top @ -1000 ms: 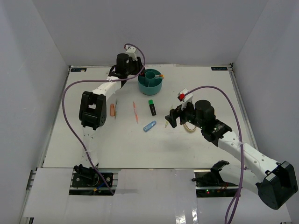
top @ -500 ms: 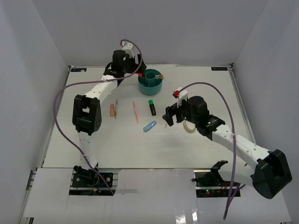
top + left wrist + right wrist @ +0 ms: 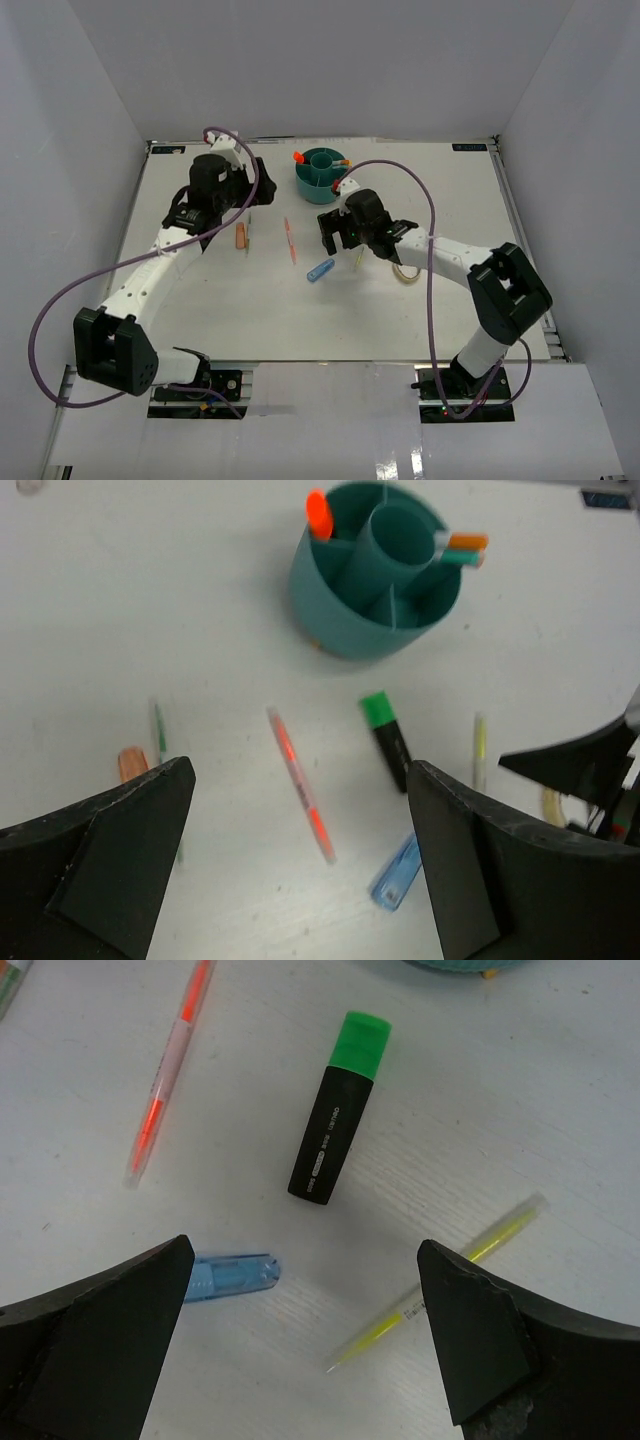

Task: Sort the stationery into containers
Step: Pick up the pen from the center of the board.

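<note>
The round teal organizer (image 3: 322,172) (image 3: 375,580) stands at the back and holds an orange-capped highlighter (image 3: 320,515) upright, with pen ends (image 3: 460,548) on its other side. On the table lie a green-capped black highlighter (image 3: 337,1150) (image 3: 388,738), an orange pen (image 3: 290,240) (image 3: 168,1070), a light-blue clip (image 3: 320,270) (image 3: 230,1275), a yellow pen (image 3: 450,1280), a salmon eraser (image 3: 240,236) and a tape ring (image 3: 405,272). My left gripper (image 3: 243,190) (image 3: 300,810) is open and empty, left of the organizer. Above the green highlighter hovers my right gripper (image 3: 338,235) (image 3: 305,1260), open and empty.
A thin green pencil (image 3: 157,730) lies beside the eraser. White walls close in the table on three sides. The right arm's purple cable (image 3: 400,170) arcs over the table just right of the organizer.
My left gripper opened, left the orange-capped highlighter in the organizer and drew back to the left. My right gripper moved left to above the green highlighter.
</note>
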`<state>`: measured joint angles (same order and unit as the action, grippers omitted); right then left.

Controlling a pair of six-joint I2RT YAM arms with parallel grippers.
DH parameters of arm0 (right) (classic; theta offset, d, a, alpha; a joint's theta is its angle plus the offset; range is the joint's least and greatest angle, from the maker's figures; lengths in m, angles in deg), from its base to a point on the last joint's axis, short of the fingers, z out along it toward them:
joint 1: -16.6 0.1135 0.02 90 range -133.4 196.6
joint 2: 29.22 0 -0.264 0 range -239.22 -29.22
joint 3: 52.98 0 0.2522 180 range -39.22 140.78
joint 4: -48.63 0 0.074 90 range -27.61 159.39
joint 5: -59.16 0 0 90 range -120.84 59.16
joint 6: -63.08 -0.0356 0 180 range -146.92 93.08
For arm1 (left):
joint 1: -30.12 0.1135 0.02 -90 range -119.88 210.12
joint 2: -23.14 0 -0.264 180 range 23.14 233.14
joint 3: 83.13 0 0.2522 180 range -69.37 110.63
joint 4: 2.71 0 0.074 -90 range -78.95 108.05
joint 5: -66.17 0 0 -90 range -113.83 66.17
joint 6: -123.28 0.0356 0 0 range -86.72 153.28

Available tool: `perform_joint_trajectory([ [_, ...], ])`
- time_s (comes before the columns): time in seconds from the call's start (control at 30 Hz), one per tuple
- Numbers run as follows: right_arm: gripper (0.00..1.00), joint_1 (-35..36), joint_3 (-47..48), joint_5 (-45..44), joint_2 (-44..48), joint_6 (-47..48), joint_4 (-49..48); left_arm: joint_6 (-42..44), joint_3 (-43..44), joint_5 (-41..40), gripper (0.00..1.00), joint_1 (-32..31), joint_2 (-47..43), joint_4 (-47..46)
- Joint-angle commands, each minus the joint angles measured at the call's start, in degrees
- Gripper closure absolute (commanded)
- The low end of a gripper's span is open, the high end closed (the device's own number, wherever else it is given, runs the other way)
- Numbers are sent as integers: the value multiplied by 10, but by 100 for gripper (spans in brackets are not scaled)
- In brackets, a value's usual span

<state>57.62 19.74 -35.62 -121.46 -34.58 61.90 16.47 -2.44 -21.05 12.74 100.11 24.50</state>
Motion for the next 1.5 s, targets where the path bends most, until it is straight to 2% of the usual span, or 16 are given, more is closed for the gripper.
perform_joint_trajectory([
  [0.0, 0, 10, 48, -56, -42, -19, -29, 0, -65, -19, 2, 2, -38, 34],
  [0.23, 10, 21, 108, -82, -140, -19, -33, 1, -164, -11, 2, 3, -85, 8],
  [0.57, 26, 32, 144, -116, -223, -24, -22, -2, -160, 4, 2, 2, -73, 13],
  [0.67, 41, 32, 130, -118, -229, -33, -27, -3, -160, 8, 2, 3, -75, 14],
  [0.77, 51, 32, 119, -121, -225, -38, -30, -6, -161, 13, 2, 2, -76, 12],
  [0.8, 60, 32, 108, -122, -219, -38, -33, -9, -161, 19, 2, 3, -74, 11],
  [0.83, 64, 32, 103, -124, -217, -39, -34, -12, -161, 26, 2, 3, -71, 10],
  [0.87, 74, 32, 97, -127, -213, -40, -35, -15, -160, 43, 2, 3, -68, 9],
  [1.0, 89, 33, 66, -120, -181, -32, -40, -32, -146, 92, 2, 3, -58, 9],
  [1.07, 92, 35, 50, -107, -158, -14, -51, -43, -131, 119, 2, 2, -53, 11],
  [1.3, 92, 44, -43, -27, 8, 52, -137, -73, -64, 205, 2, 3, -22, 47],
  [1.47, 92, 50, -81, 33, 80, 72, -173, -115, -28, 279, 2, 2, 4, 49],
])
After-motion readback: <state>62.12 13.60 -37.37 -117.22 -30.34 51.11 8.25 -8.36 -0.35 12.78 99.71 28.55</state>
